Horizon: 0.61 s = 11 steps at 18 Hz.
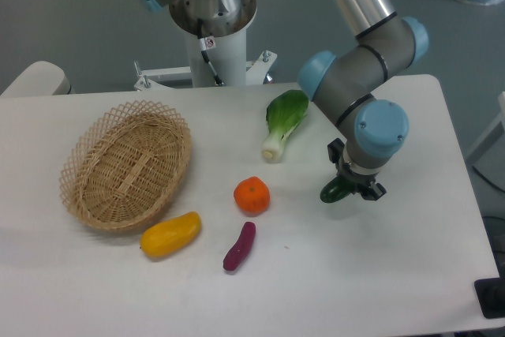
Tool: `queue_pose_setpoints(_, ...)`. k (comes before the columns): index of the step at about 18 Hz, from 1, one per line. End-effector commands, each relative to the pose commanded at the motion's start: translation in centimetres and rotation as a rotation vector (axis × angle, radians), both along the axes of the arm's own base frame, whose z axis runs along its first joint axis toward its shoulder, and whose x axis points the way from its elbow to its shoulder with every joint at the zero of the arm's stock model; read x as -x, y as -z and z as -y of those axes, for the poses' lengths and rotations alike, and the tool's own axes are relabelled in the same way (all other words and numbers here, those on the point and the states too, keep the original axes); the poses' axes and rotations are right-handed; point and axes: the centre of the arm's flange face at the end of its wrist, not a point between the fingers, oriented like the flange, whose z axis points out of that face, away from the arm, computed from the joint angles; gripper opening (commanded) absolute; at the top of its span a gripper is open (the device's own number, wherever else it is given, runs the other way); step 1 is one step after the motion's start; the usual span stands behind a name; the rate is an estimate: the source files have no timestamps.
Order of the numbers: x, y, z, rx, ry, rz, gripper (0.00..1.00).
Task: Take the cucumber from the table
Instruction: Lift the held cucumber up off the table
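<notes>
No readable text anywhere. Small red-white sticker (pixel 207 43) sat on robot base column (pixel 215 53), print too tiny to read.

Arm is reaching down at the right side of the white bench (pixel 410 274). The claw (pixel 353 187) is over the dark green cucumber (pixel 331 192), fingers mostly hidden under the wrist; grip unclear. Bok choy (pixel 282 121) is lying just up-left of it, white stalk pointing toward the orange fruit (pixel 252 196). Purple eggplant piece (pixel 239 246) is lying just below the orange. Yellow vegetable (pixel 170 234) is resting beside the wicker basket (pixel 126 165) at left.
</notes>
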Motion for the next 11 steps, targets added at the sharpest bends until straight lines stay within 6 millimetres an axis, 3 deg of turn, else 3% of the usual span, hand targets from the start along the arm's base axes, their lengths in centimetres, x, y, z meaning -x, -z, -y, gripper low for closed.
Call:
queue_pose_setpoints(7, 2.5, -2.1, -3.5, -0.108, 0.002, -0.028, 0.11)
queue_pose_setpoints(11, 2.9, -2.6, -7.7, -0.146, -0.068, -0.061, 0.11)
